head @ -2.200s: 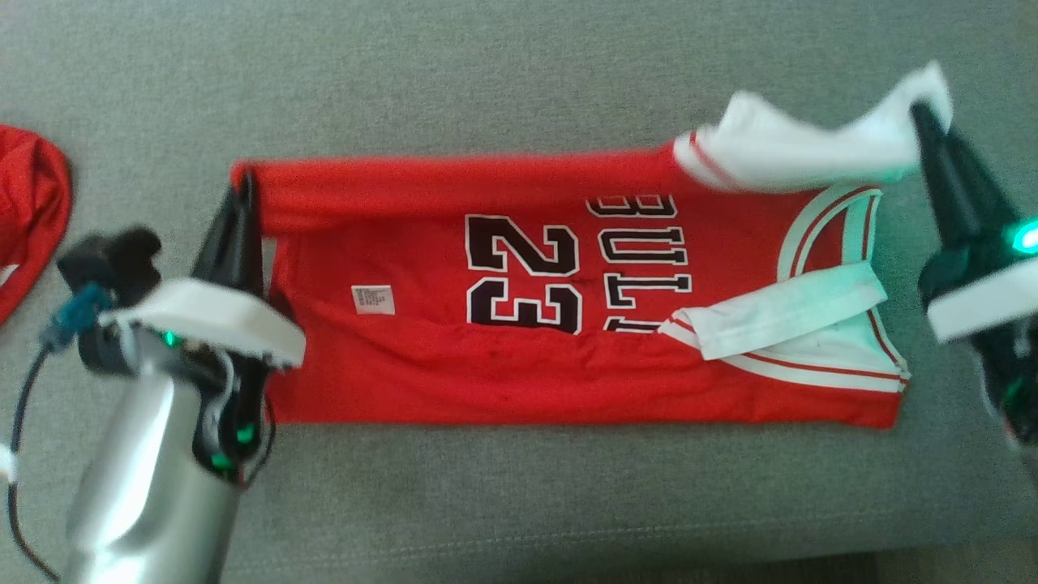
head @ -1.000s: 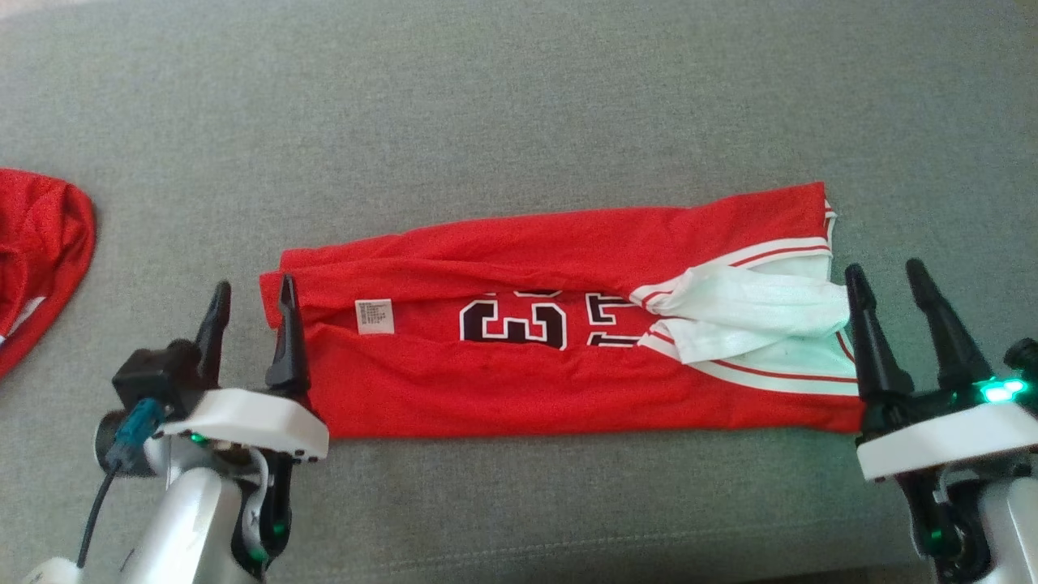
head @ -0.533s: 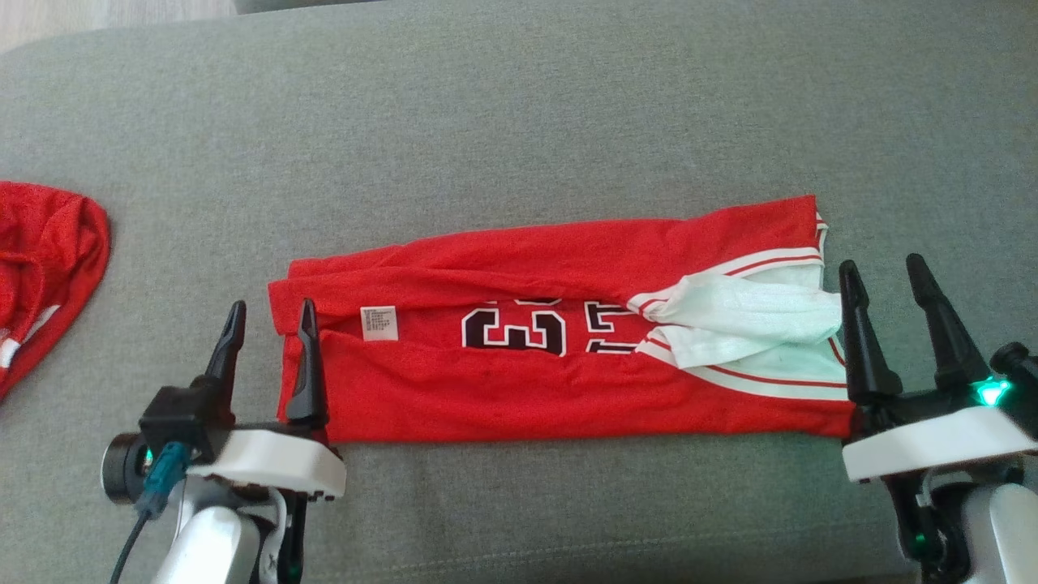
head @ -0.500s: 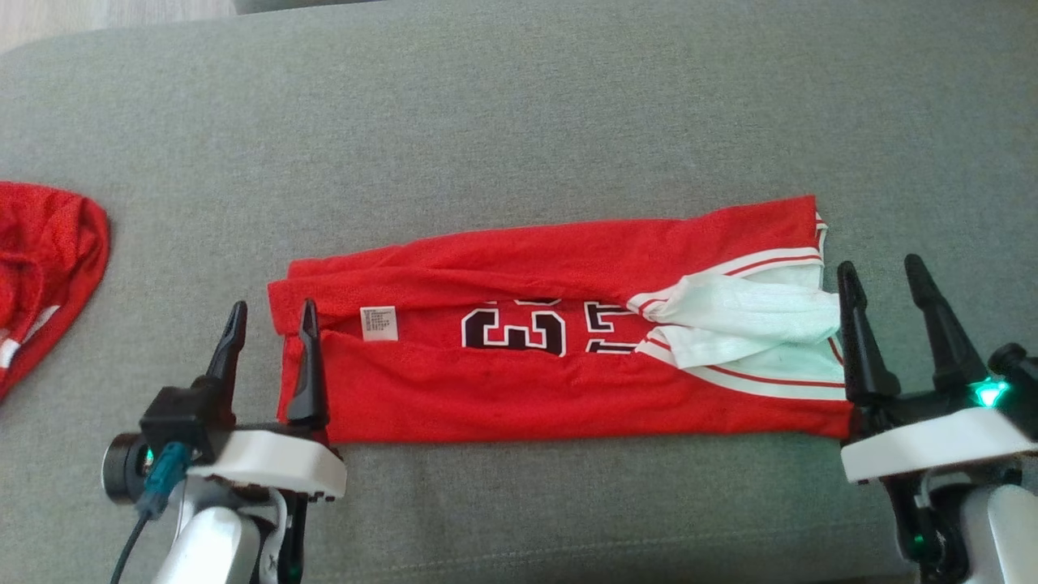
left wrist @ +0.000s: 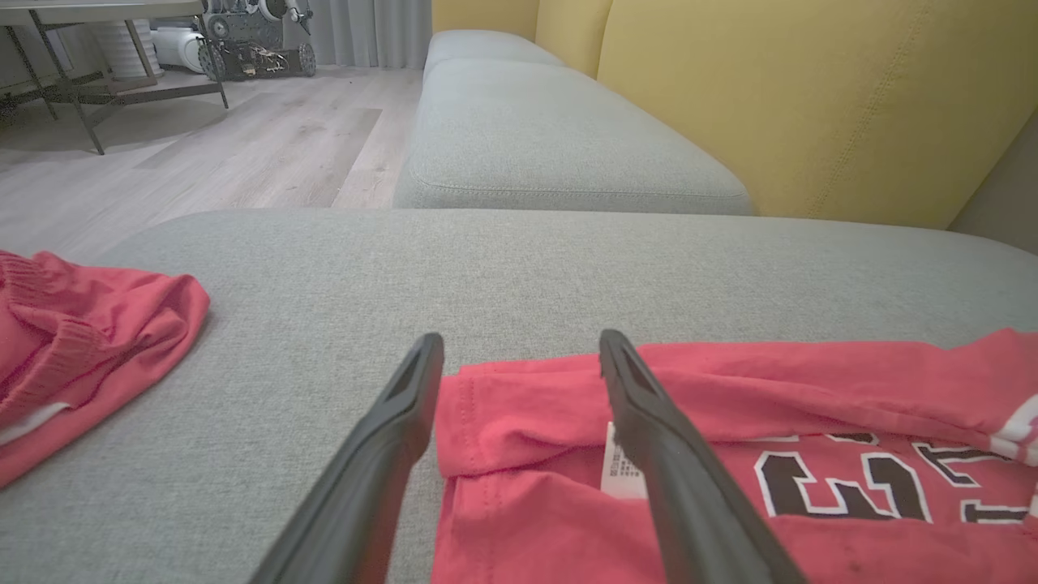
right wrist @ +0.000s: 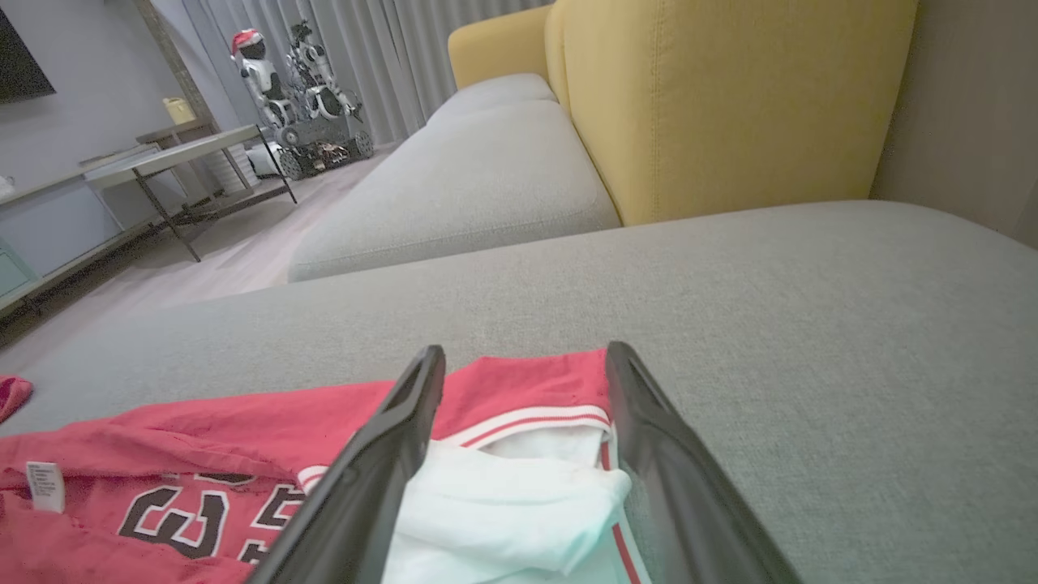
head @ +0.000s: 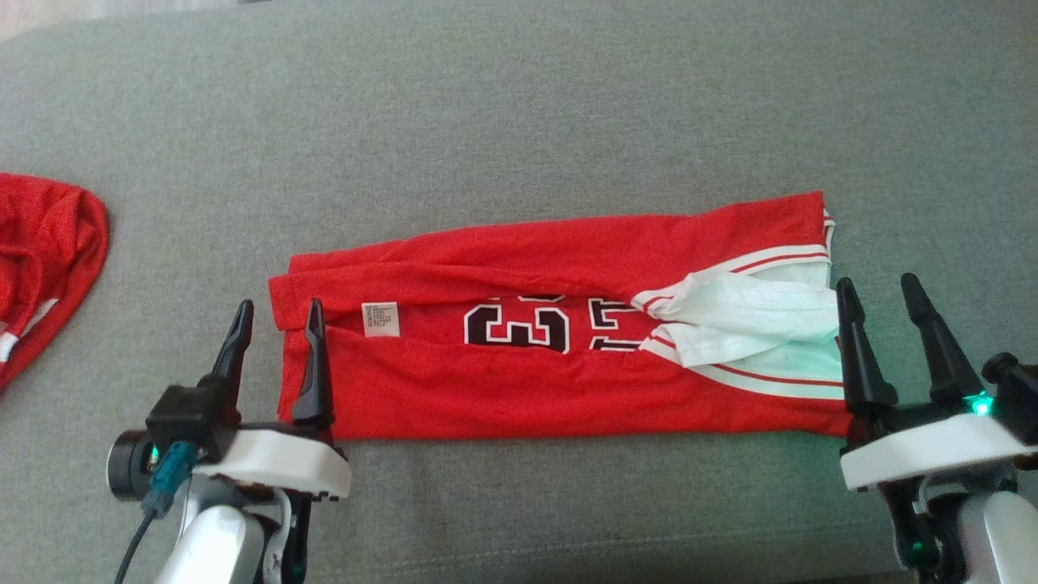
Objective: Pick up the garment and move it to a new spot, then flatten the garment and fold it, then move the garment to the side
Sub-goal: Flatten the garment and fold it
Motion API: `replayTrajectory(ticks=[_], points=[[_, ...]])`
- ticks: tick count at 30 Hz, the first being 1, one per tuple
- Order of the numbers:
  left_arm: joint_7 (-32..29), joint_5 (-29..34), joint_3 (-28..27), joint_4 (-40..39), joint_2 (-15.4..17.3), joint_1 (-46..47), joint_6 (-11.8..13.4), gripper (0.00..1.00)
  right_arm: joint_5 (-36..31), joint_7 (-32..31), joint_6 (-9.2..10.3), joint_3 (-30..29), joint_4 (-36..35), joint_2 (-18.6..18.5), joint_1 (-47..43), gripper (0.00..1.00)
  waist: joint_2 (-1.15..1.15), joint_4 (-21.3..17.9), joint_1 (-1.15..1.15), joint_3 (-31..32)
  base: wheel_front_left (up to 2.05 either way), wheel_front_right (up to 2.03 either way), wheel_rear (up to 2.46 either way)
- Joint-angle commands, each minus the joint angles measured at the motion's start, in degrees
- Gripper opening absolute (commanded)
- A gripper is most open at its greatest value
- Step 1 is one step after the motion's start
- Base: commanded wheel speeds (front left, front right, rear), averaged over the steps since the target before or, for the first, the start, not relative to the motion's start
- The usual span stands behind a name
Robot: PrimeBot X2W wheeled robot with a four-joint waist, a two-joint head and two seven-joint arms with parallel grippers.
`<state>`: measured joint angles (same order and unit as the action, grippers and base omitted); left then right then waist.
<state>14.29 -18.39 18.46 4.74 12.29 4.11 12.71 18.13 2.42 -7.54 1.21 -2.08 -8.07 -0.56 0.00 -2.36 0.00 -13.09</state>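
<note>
Grey cushion (head: 519, 105), shirt (head: 486, 389) folded into a strip. At its ends left gripper (head: 280, 303) and right gripper (head: 876, 279) gape empty; we'd pinch just the white sleeve end with the right one, to straighten the upper fold.

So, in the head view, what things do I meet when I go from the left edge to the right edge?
Second red cloth → left gripper, fingers open → white label → black number print → bunched white sleeve fabric → right gripper, fingers open.
</note>
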Motion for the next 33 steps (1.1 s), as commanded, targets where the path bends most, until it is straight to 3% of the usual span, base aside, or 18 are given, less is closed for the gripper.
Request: replayTrajectory(ticks=[1, 10, 15, 24, 25, 26, 33], points=[[0.4, -0.12, -1.55, -1.63, 0.87, 2.78, 0.4, 1.0, 0.57, -0.3, 0.05, 0.31, -0.26, -0.96, 2.68, 1.0, 0.0, 0.2, 0.0, -0.79, 0.0, 0.0, 0.0], [0.45, -0.1, -0.51, -1.12, 0.08, 5.64, -0.44, 1.0, 0.77, -2.54, 0.05, -0.28, 11.08, -4.0, 10.32, 1.0, 0.0, 1.61, 0.0, -3.6, 0.0, 0.0, 0.0], [0.53, 0.04, -0.13, -0.57, -0.62, 7.02, -0.66, 1.0, 0.0, -7.81, 0.05, 0.5, 17.94, -4.32, 12.49, 1.0, 0.0, 2.67, 0.0, -5.17, 0.0, 0.0, 0.0], [0.66, 0.55, -0.28, 0.17, -1.28, 8.64, -1.15, 1.0, 2.26, -18.07, 0.05, 1.77, 20.26, -2.46, 11.18, 1.0, 0.0, 3.38, 0.0, -6.85, 0.0, 0.0, 0.0], [0.67, 0.58, -0.35, 0.26, -1.34, 8.76, -1.21, 1.0, 2.58, -19.06, 0.05, 1.99, 19.92, -2.51, 10.74, 0.38, 0.0, 3.39, 0.0, -6.88, 0.0, 0.0, 0.0], [0.68, 0.62, -0.43, 0.33, -1.39, 8.84, -1.27, 1.0, 2.99, -19.81, 0.05, 2.14, 19.37, -2.49, 10.35, 0.0, 0.0, 3.38, 0.0, -6.88, 0.0, 0.0, 0.0], [0.7, 1.12, -1.2, 0.19, -1.51, 8.55, -1.39, 1.0, 2.97, -20.75, 0.05, 1.32, 13.98, -3.04, 8.51, 0.0, 0.0, 2.69, 0.0, -6.22, 0.0, 0.0, 0.0]])
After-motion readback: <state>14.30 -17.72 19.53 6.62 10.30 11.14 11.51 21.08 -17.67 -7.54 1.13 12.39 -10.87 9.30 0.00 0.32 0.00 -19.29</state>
